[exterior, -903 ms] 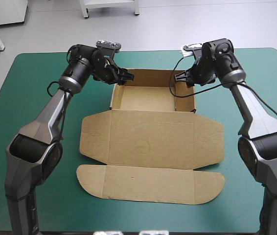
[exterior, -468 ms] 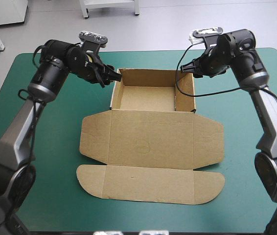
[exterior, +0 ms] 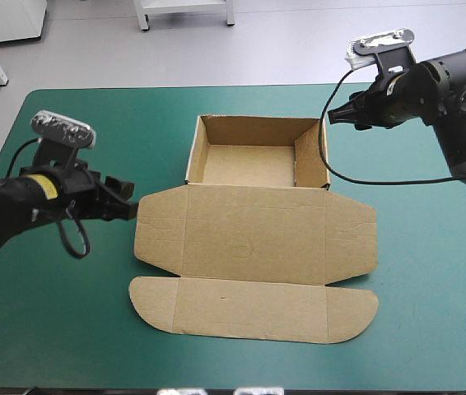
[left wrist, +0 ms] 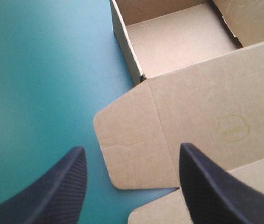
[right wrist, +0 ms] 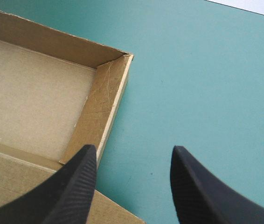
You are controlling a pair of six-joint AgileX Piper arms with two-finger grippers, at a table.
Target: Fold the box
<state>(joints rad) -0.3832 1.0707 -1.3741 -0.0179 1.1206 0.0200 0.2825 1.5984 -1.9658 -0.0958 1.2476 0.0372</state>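
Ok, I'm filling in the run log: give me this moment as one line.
box: open tray, lid flat | left gripper: open, empty, at lid's left flap | right gripper: open, empty, beside tray's right wall

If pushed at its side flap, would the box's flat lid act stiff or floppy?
Probably stiff between creases: the lid lies flat. It likely hinges at its scored folds first. The box looks thin-walled and empty, so it may slide on the teal-green cover.
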